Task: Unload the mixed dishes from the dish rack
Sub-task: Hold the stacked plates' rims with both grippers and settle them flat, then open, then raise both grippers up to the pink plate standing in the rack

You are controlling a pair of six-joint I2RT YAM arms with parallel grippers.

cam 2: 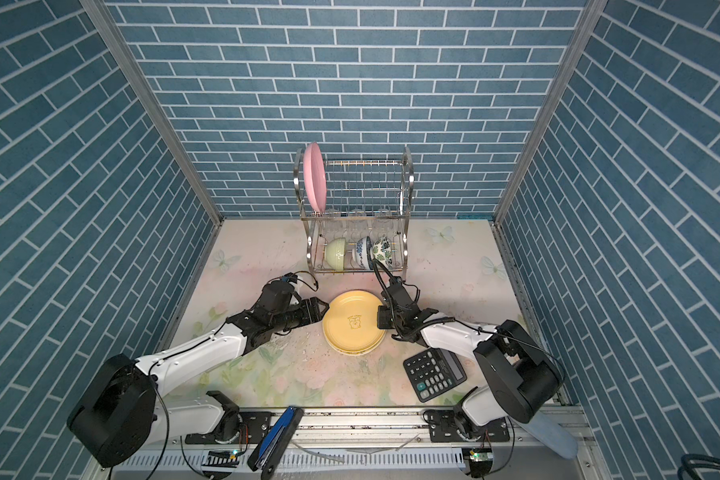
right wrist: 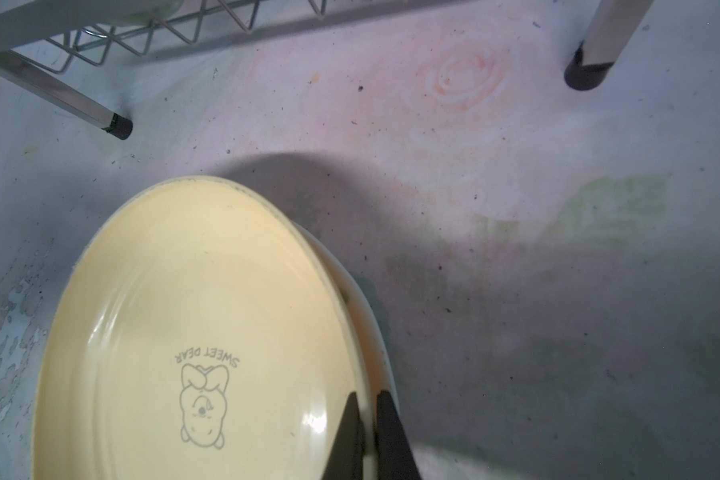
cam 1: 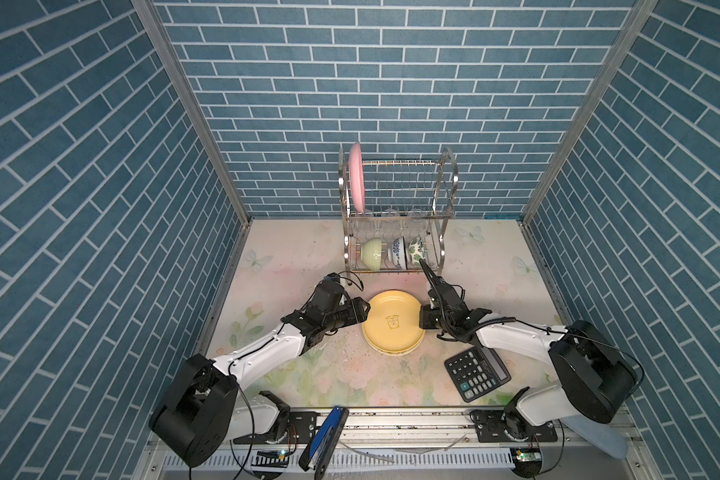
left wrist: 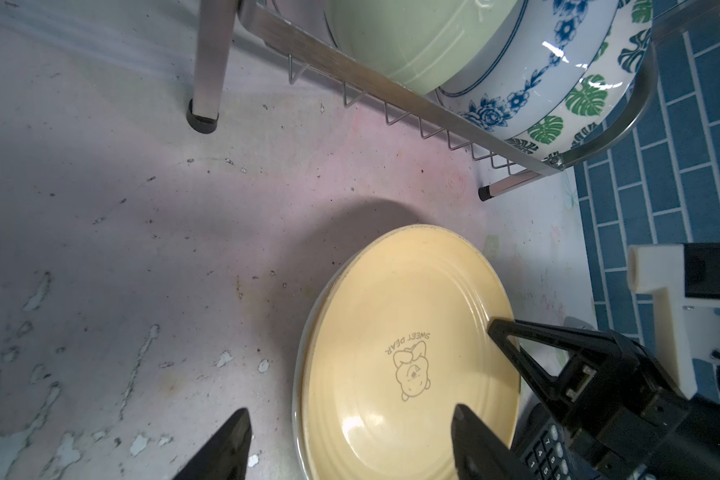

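Left of table centre: left gripper point(cam 1: 366, 312) open, jaws spread across the left rim of the yellow plate point(cam 1: 391, 322); contact cannot be told. Yellow plate lies flat on a cream plate point(cam 1: 391, 352), just in front of the dish rack point(cam 1: 450, 183). Right gripper point(right wrist: 366, 401) pinched closed on the yellow plate's right rim. Rack, upper tier: pink plate point(cam 1: 356, 178) upright at left end. Lower tier: pale-green bowl point(cam 1: 371, 253), blue-white bowl point(cam 1: 399, 251), green-leaf bowl point(cam 1: 415, 248), all on edge. Calculator point(cam 1: 476, 376) right of plates.
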